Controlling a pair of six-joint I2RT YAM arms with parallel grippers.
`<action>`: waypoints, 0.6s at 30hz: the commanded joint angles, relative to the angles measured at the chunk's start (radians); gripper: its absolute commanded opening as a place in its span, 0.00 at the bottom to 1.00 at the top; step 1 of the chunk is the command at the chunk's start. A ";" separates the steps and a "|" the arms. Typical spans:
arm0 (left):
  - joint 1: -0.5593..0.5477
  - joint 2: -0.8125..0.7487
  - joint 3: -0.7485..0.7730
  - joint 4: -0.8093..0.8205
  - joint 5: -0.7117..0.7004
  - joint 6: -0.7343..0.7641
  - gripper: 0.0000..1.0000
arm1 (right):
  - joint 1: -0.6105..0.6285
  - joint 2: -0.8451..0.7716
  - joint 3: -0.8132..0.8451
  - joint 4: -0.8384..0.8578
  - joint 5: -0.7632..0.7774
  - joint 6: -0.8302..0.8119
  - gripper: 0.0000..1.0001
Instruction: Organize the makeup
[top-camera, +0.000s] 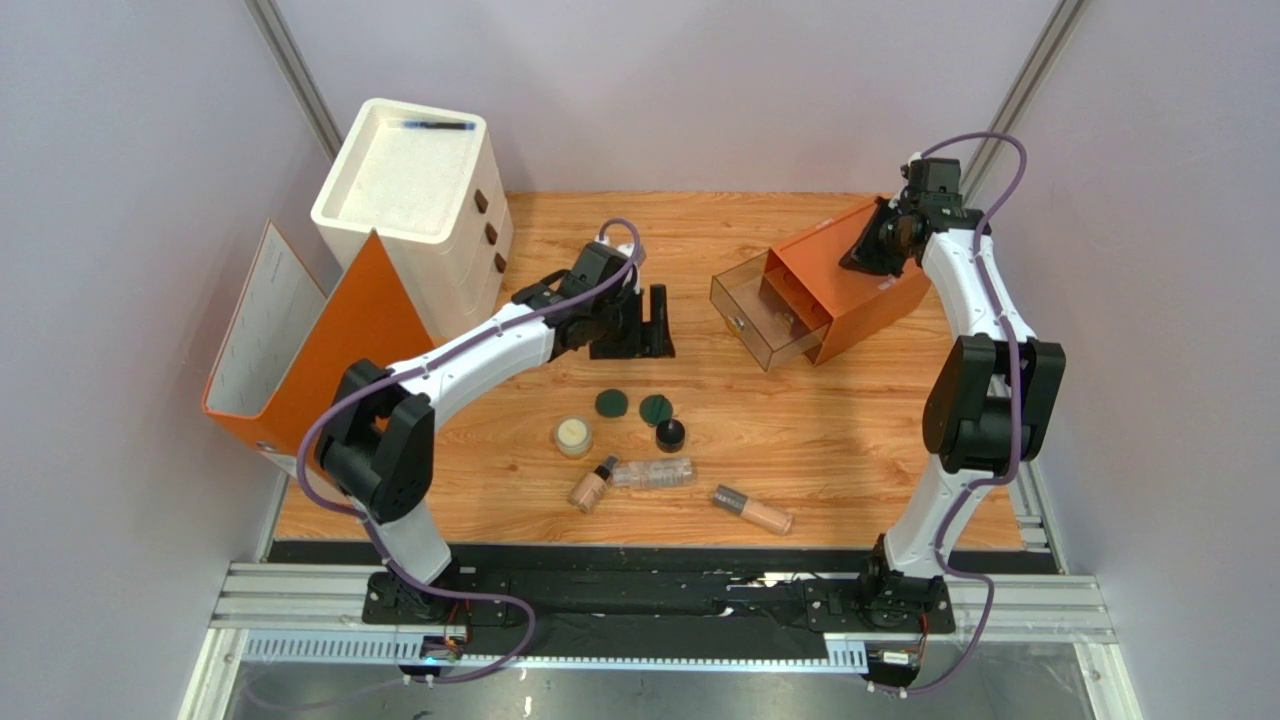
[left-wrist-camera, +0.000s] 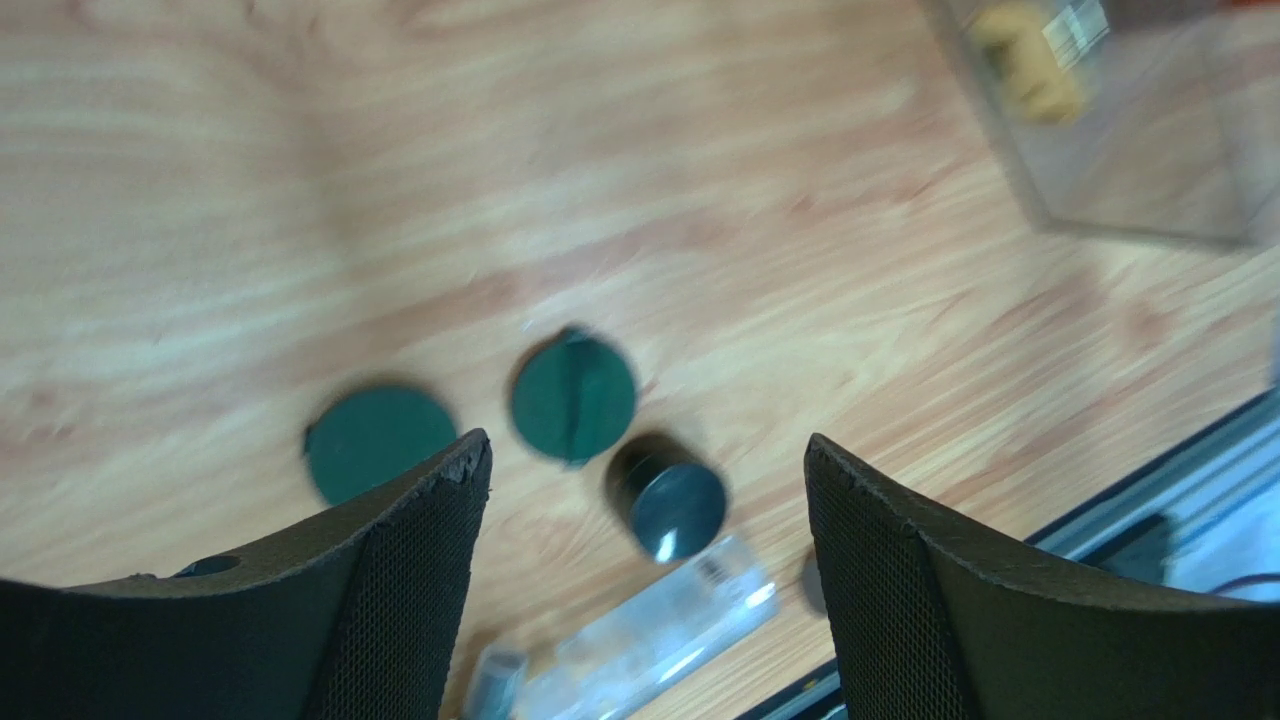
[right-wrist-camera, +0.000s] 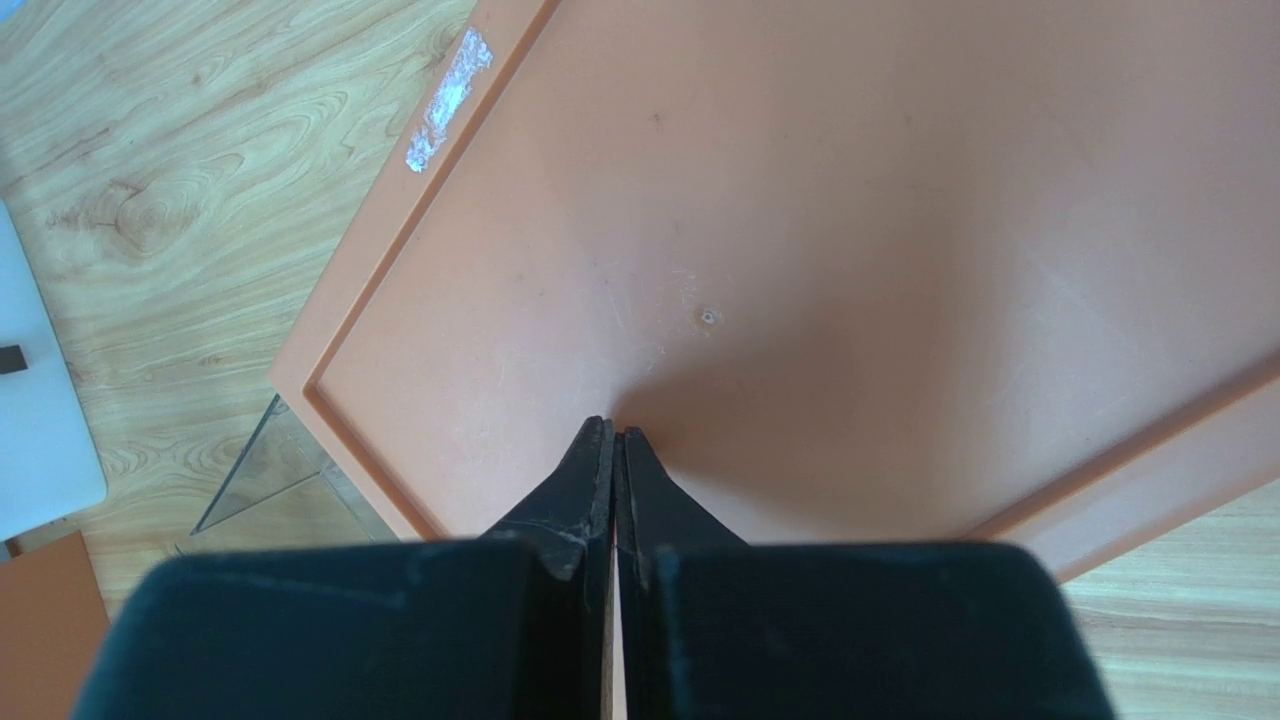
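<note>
The makeup lies loose on the wooden table: two dark-green discs (top-camera: 610, 402) (top-camera: 655, 408), a black jar (top-camera: 670, 435), a cream jar (top-camera: 571, 437), a clear tube (top-camera: 654, 474) and two beige dark-capped tubes (top-camera: 591, 488) (top-camera: 754, 510). My left gripper (top-camera: 639, 323) hovers open behind them, holding nothing. Its wrist view shows both discs (left-wrist-camera: 379, 443) (left-wrist-camera: 573, 395), the black jar (left-wrist-camera: 669, 503) and the clear tube (left-wrist-camera: 646, 645) below the spread fingers (left-wrist-camera: 646, 450). My right gripper (right-wrist-camera: 616, 431) is shut, its tips against the top of the orange drawer box (right-wrist-camera: 842, 255).
The orange drawer box (top-camera: 849, 285) stands at the back right with its clear drawer (top-camera: 766, 315) pulled out toward the left. A white drawer unit (top-camera: 413, 195) and an orange-and-white bin (top-camera: 301, 353) stand at the back left. The metal rail (top-camera: 661, 600) runs along the near edge.
</note>
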 joint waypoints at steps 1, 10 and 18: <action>-0.026 -0.058 -0.098 -0.092 -0.071 0.131 0.81 | -0.005 0.134 -0.098 -0.224 0.088 -0.031 0.00; -0.121 -0.079 -0.172 -0.171 -0.216 0.237 0.81 | -0.005 0.132 -0.109 -0.227 0.086 -0.038 0.00; -0.279 -0.110 -0.207 -0.096 -0.156 0.456 0.81 | -0.005 0.128 -0.127 -0.224 0.074 -0.035 0.00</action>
